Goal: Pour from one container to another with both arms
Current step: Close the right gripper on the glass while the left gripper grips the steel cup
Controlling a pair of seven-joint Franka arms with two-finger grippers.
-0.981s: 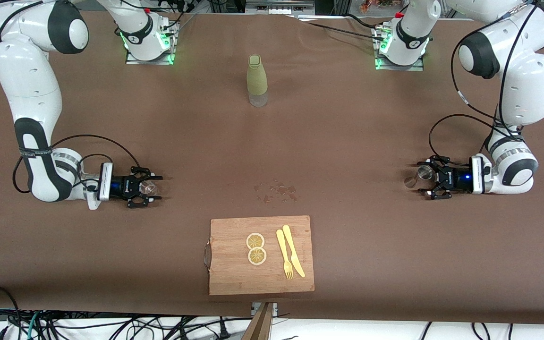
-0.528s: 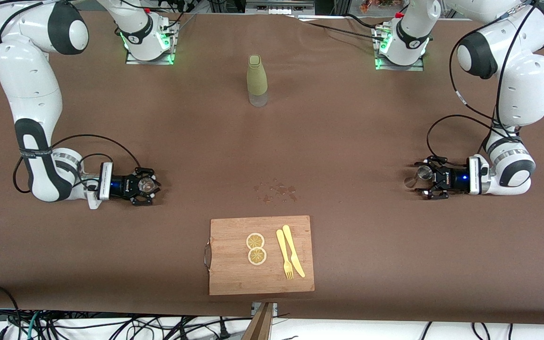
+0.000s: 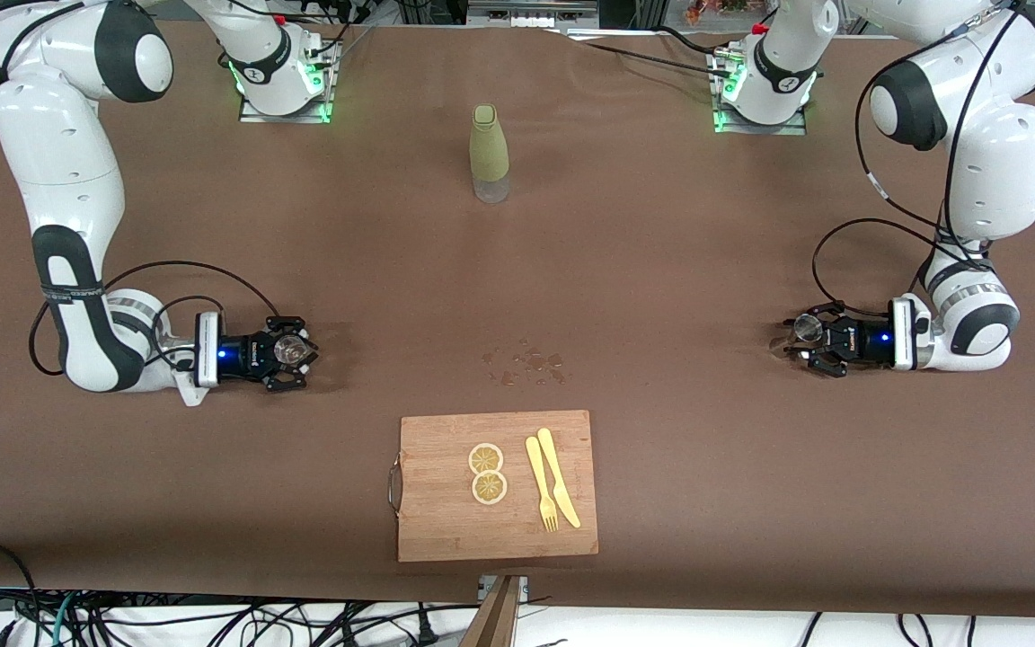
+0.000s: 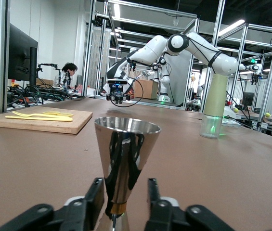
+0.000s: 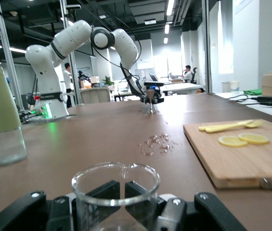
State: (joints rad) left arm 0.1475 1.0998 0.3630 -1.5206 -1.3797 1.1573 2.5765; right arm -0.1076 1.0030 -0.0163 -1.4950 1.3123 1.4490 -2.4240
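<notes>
A clear glass beaker (image 3: 285,349) is held up off the table at the right arm's end of the table, and my right gripper (image 3: 292,353) is shut on it low over the cloth. The right wrist view shows the beaker's rim (image 5: 115,185) right before the right gripper (image 5: 123,195). At the left arm's end a shiny metal jigger (image 3: 807,328) stands upright. My left gripper (image 3: 802,341) is round its narrow waist. In the left wrist view the jigger (image 4: 126,144) rises between the fingers (image 4: 95,202); they are still closing on it.
A bottle with a green sleeve (image 3: 490,153) stands mid-table toward the bases. A wooden cutting board (image 3: 446,521) with two lemon slices, a yellow fork and a knife lies near the front edge. Small wet drops (image 3: 525,364) sit on the brown cloth just above the board.
The right gripper shut on the beaker and lifted it a little, moving toward the table's middle. The left gripper's fingers are narrowing from wide open to close round the jigger's waist.
</notes>
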